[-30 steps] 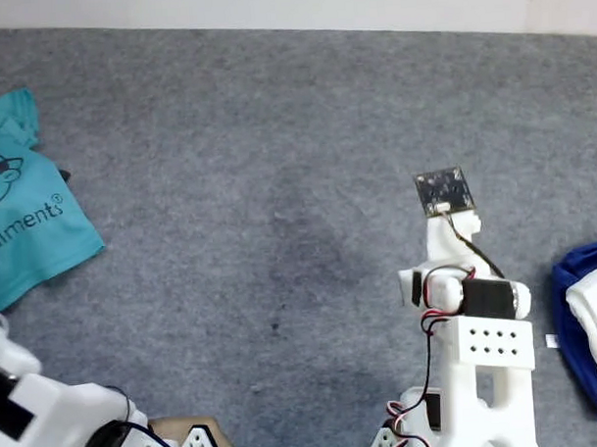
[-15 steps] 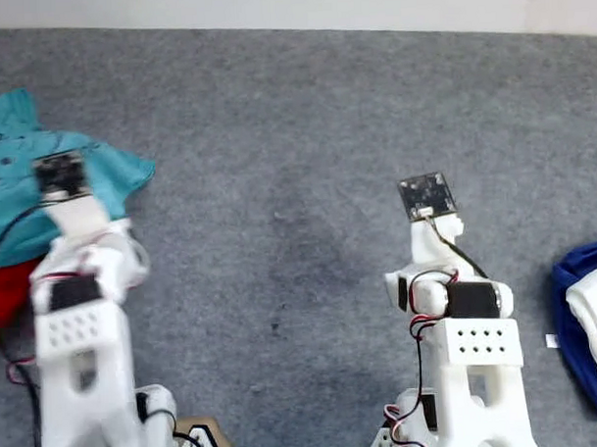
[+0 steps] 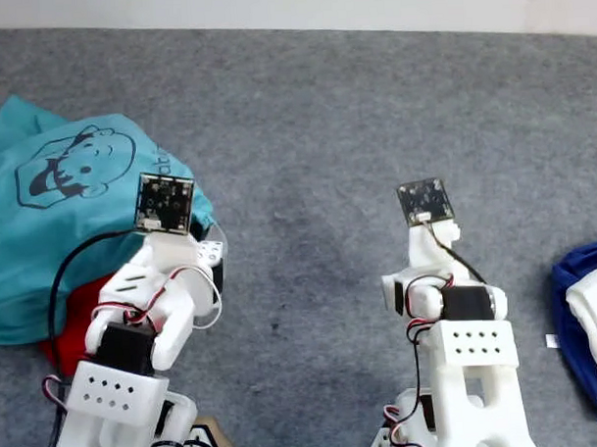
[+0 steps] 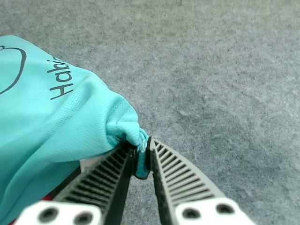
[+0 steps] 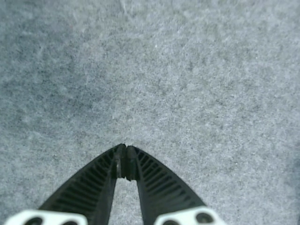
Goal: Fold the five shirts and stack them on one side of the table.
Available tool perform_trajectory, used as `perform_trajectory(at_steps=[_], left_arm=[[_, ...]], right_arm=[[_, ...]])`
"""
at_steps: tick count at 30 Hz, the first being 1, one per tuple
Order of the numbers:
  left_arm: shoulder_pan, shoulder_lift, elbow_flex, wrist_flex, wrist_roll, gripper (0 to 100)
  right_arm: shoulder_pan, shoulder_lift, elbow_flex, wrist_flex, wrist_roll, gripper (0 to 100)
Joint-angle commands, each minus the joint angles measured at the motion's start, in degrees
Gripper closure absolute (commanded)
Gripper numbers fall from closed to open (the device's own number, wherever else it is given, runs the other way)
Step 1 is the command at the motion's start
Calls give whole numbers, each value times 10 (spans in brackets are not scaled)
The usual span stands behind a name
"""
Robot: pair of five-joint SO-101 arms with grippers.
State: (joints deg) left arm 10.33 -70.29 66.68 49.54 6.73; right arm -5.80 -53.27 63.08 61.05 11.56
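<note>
Teal shirt (image 3: 44,242) — dark cartoon print; red cloth (image 3: 71,320); grey table (image 3: 324,105).

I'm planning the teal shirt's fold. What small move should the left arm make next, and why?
Probably let go of the teal shirt where it is: the left pincer is shut on its bunched edge, and it lies crumpled over a red shirt.
</note>
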Motion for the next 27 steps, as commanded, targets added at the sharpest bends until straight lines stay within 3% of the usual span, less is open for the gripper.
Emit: perform_trajectory(at_steps=[1,6,9,13,17,27], left_arm=[[12,-15,-4,1,1,921],[-23,-22,-14,2,3,685],[-63,-22,-59,16,5,598],[-150,-22,-135,62,5,594],[-253,-16,-144,85,5,594],[-458,-15,-92,92,6,631]], right_arm=[[-3,1,-7,-10,-4,991],[-21,1,-3,-9,-5,884],[-45,1,-7,-8,-6,863],[-85,1,-23,-11,-11,864],[-152,17,-86,-9,-62,864],[-347,284,-316,7,-107,864]])
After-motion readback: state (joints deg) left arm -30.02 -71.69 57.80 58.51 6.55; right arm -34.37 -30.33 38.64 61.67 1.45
